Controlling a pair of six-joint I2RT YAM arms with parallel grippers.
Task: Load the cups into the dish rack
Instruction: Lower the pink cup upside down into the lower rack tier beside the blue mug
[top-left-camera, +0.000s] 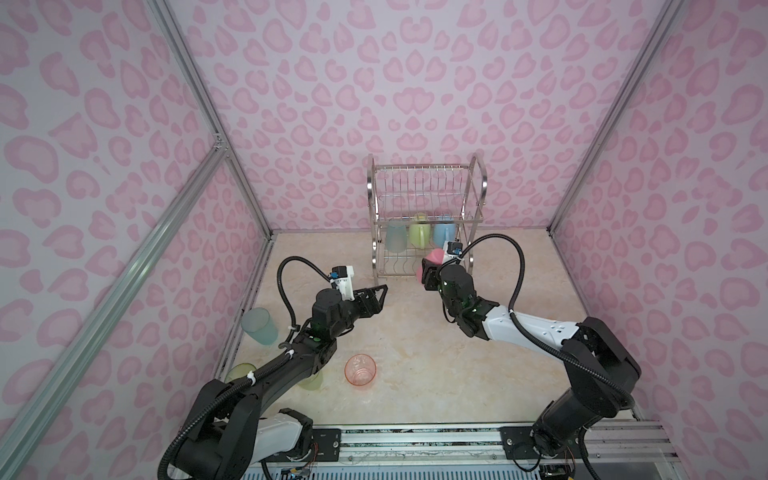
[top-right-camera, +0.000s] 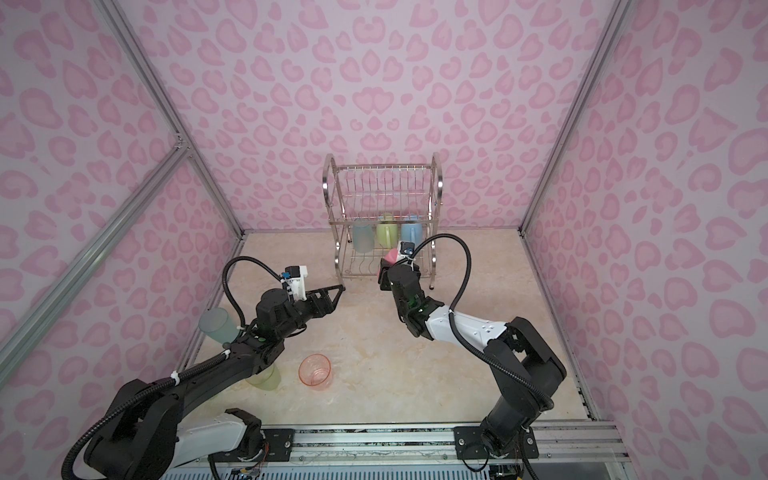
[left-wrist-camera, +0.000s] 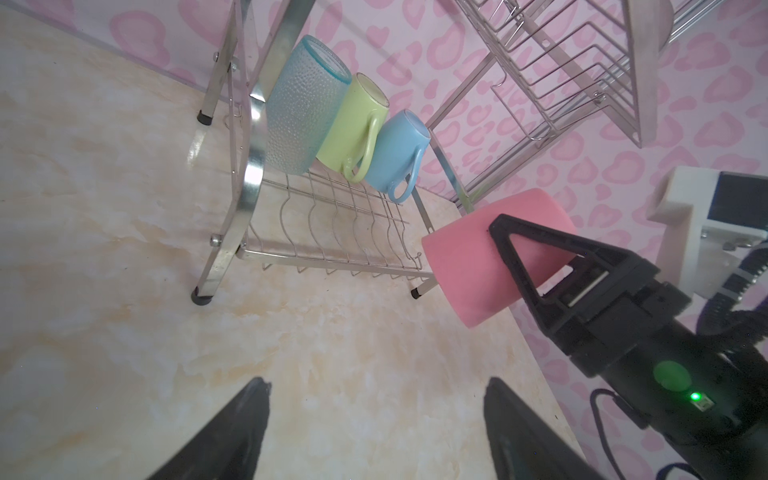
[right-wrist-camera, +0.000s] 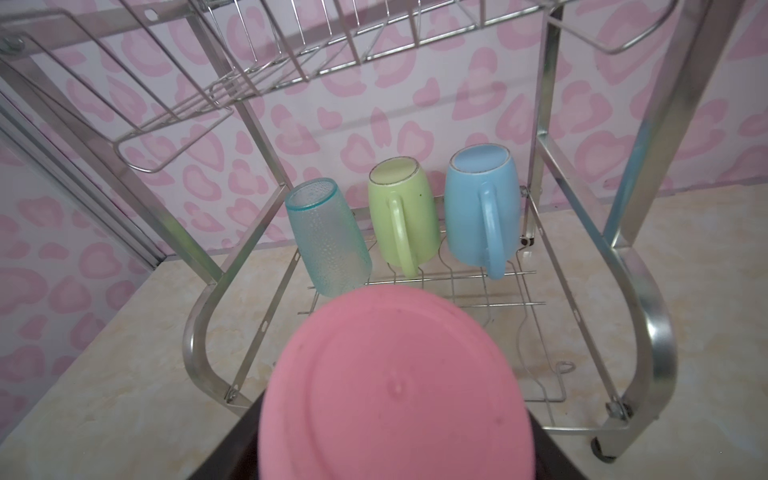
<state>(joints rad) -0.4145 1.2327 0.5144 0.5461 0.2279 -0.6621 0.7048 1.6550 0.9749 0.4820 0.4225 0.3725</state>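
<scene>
The dish rack stands at the back wall. On its lower tier stand a pale blue tumbler, a green mug and a blue mug, all upside down. My right gripper is shut on the pink tumbler, held just in front of that tier, base up. My left gripper hovers open over bare table left of the rack. Nearer the front edge stand another pale blue tumbler, an orange-pink tumbler and two yellow-green tumblers, partly hidden by the left arm.
Pink-patterned walls close in on three sides, with aluminium posts along the left. The rack's wire upper tier hangs over the loaded cups. The arms' mounting rail runs along the table's front edge.
</scene>
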